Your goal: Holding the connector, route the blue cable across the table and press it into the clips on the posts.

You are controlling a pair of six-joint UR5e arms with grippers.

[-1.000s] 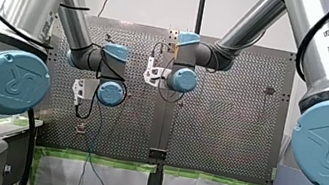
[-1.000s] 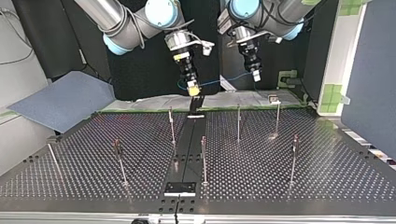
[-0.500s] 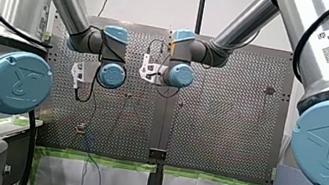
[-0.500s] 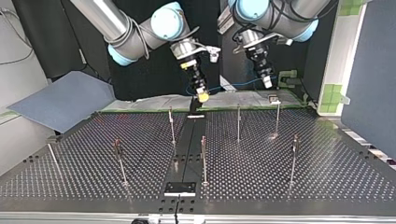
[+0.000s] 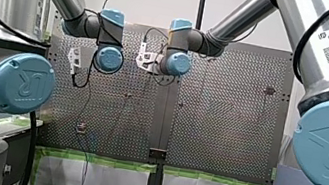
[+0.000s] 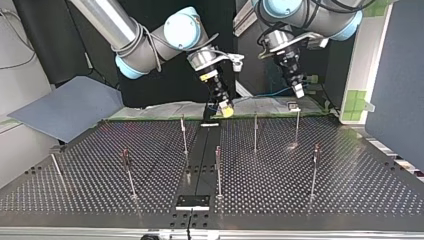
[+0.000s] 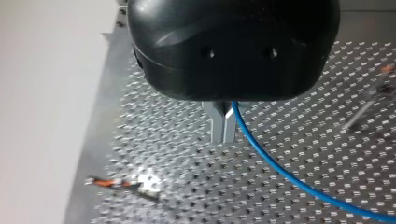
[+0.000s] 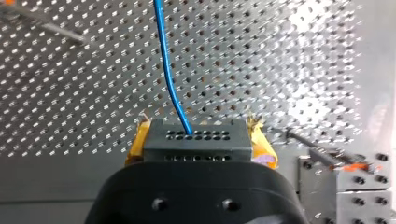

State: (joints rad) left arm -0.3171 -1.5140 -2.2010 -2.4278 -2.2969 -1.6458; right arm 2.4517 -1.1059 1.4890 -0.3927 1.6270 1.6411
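A: Nearest first: anything between the fingers of my right gripper (image 8: pixel 199 145)?

B: Yes. Clenched on a dark connector (image 8: pixel 196 134) dotted with small holes, with yellow pads (image 8: pixel 135 147) pressed against both its sides. Feeds a blue cable (image 8: pixel 169 84) out of its face, straight ahead of the fingers, above the perforated table (image 8: pixel 280 70).

A: And at my left gripper (image 7: pixel 223 139)?

B: Metal fingers (image 7: pixel 216 123) pressed together, no gap to be seen. Seems to pinch the same cable near the fingers' base, then lets it sweep away beside and past the tips in a long curve.

A: Farther out, beyond both pairs of fingers?

B: In the top view, strung through the air from one gripper to the other, over the table's edge nearest the arms. Below and ahead of the fingers, thin upright posts (image 6: pixel 255 132), well apart from one another, some with small clips (image 6: pixel 293 106) at the top. One clip appears just below my left gripper's fingertips, not touching them.

A: Any cable seated in a clip?

B: None, as far as can be told; too small in these views to be sure of each clip. Reads as an early stage: connector grasped, cable lifted and held at two places. Left to do: carrying the cable out across the table and pressing it into every clip.
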